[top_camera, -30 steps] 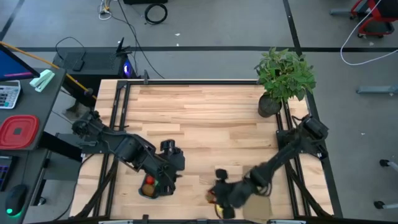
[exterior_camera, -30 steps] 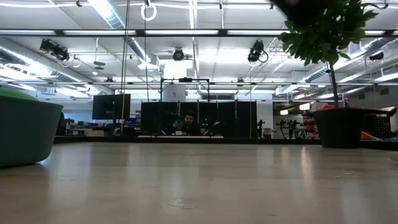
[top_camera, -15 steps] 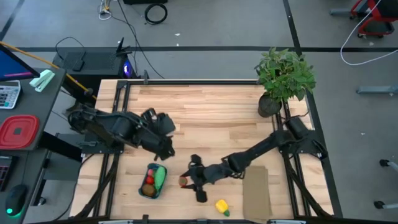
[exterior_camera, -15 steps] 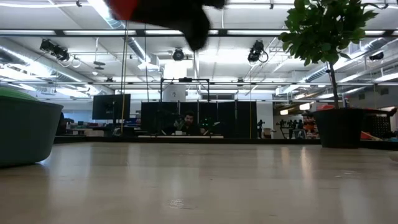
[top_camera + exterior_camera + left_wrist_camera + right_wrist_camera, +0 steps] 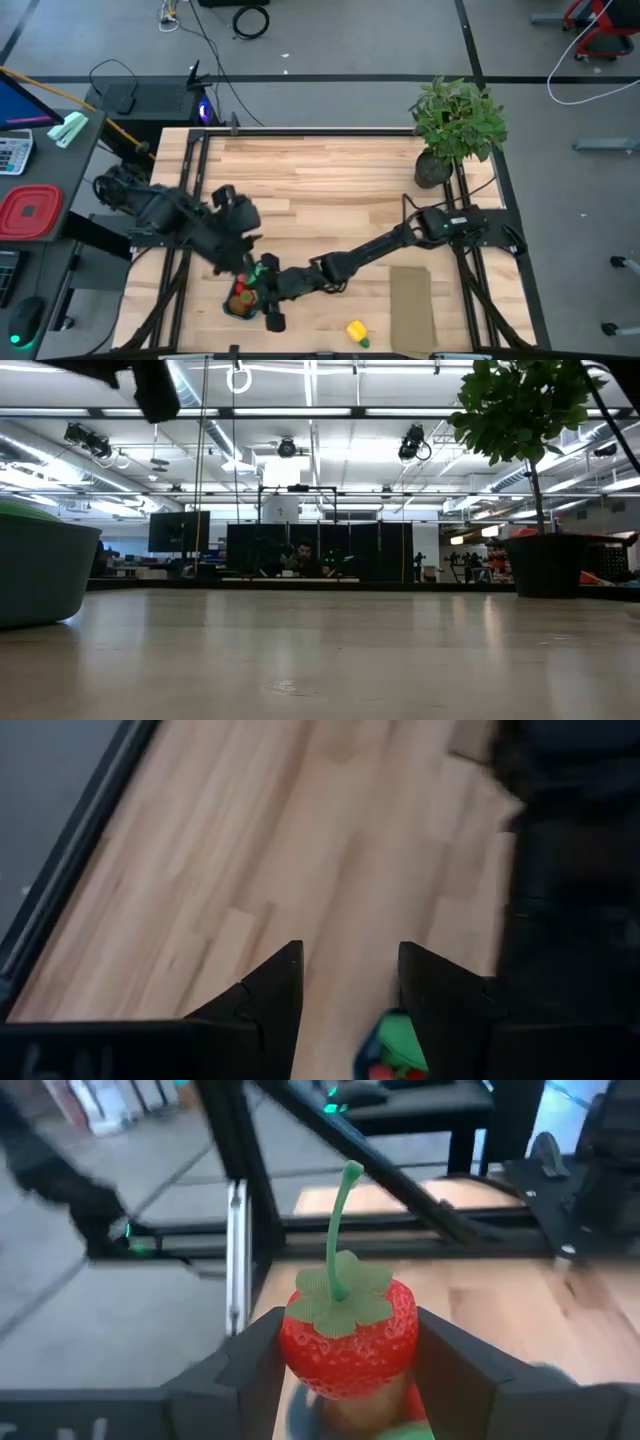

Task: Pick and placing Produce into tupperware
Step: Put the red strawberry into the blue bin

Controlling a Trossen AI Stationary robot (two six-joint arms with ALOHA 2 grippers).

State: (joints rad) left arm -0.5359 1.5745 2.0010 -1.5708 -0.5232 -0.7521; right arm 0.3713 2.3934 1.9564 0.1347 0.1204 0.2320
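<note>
The blue-teal tupperware (image 5: 238, 306) stands near the table's near-left edge, holding a green and a red piece; its wall fills the low view's left side (image 5: 40, 572). My right gripper (image 5: 270, 297) reaches across the table to just above it, part open around a red strawberry (image 5: 348, 1342) with a green stem. My left gripper (image 5: 234, 238) hovers just beyond the tupperware, open and holding nothing; its wrist view shows the tupperware (image 5: 393, 1046) past its fingers. A yellow piece (image 5: 355, 332) lies on the table near the near edge. My right gripper pinches the strawberry by the two sides of its red body (image 5: 300, 1350), one finger on each side. The fingers reach in from the table's right side. The fruit is lifted clear, its green stem (image 5: 338, 1220) standing free of the fingers.
A flat brown cardboard rectangle (image 5: 412, 310) lies near the near-right corner. A leafy potted plant (image 5: 455, 128) stands at the far-right corner. The right arm (image 5: 380, 248) stretches low across the table's near half. Bare wood fills the far and middle part.
My right gripper lifted the strawberry from beside the cardboard and carried it left along the near edge to above the tupperware, uncovering the yellow piece. My left gripper pulled away from the tupperware toward the far-left, then came partway back.
</note>
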